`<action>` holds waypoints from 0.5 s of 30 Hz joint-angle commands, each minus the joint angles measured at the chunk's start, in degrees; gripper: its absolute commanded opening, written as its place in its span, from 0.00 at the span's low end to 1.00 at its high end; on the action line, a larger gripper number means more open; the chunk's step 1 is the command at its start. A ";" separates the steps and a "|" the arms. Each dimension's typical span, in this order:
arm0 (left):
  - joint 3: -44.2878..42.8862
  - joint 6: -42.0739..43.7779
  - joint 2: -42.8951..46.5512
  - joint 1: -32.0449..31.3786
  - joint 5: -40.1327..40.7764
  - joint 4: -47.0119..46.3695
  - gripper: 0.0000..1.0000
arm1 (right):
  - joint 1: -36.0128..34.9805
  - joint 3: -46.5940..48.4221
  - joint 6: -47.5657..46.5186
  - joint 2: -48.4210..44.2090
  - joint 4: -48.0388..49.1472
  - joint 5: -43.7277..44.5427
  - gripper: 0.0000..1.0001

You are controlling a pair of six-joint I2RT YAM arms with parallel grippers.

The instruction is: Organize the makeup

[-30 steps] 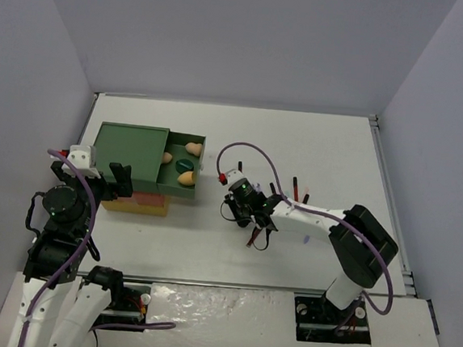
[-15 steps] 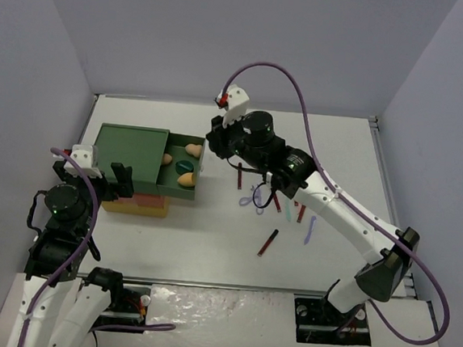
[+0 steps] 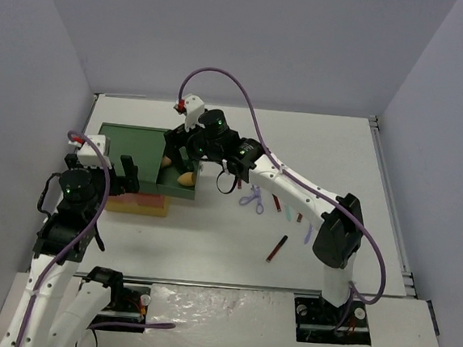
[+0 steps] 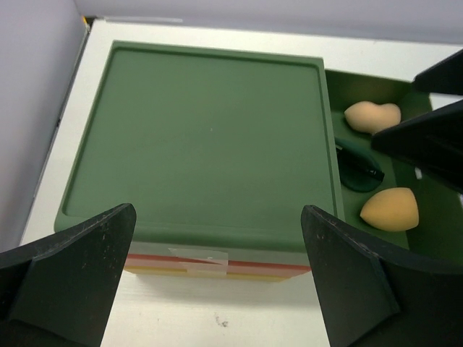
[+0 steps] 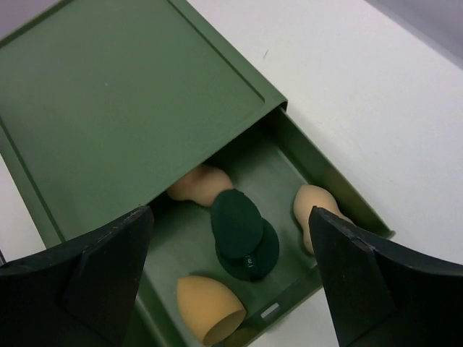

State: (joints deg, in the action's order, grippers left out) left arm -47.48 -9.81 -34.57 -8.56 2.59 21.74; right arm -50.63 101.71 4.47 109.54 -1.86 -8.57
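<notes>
Sponges (image 5: 210, 311), green discs (image 5: 242, 231) in drawer (image 5: 271, 168)

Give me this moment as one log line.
right fingers open over drawer | drawer open: three sponges, green discs | left fingers open at box | scissors, sticks loose on table

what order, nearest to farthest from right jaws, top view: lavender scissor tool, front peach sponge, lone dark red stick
1. front peach sponge, in drawer
2. lavender scissor tool, right of drawer
3. lone dark red stick, lower right
</notes>
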 commanded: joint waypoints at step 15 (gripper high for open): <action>-16.04 -2.34 -22.60 0.12 2.01 6.65 0.97 | 12.51 -22.20 7.96 -18.91 3.97 15.76 0.94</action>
State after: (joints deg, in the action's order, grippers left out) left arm -60.31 -11.23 -55.59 -8.56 3.70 28.46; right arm -37.37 82.95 9.38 90.80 0.13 4.70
